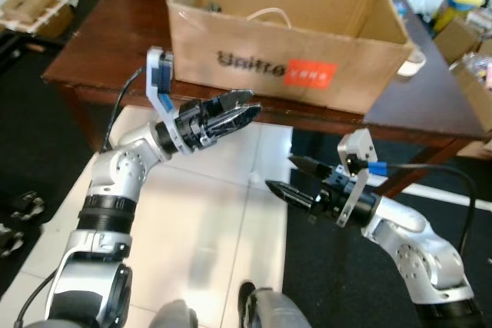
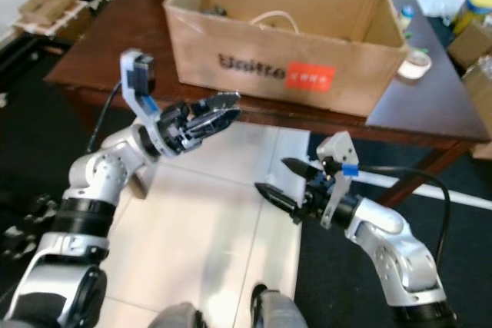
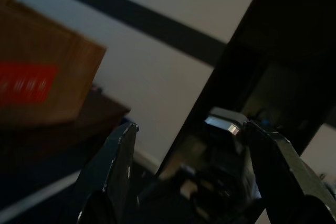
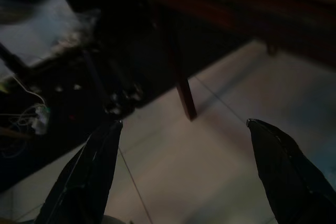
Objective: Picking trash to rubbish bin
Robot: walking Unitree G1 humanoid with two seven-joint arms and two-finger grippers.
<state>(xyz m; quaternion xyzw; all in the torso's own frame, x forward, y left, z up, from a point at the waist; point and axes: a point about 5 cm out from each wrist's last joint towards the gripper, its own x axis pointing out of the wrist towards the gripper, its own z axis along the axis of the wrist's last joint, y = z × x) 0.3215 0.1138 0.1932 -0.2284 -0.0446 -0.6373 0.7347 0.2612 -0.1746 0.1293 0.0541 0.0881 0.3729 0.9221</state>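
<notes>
Matt brown cardboard box [image 1: 307, 32], glossy red label. Dark polished wood table [image 1: 115, 44], faint sheen. Smooth pale floor tiles [image 1: 207, 213], glossy. Brushed silver metal arms, black plastic fingers [image 1: 288, 192].

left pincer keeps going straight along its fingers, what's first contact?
Likely nothing close: the left pincer points toward the robot's right, along the table edge below the cardboard box. Its wrist view looks past the box's corner into open room. Depth is unclear.
</notes>
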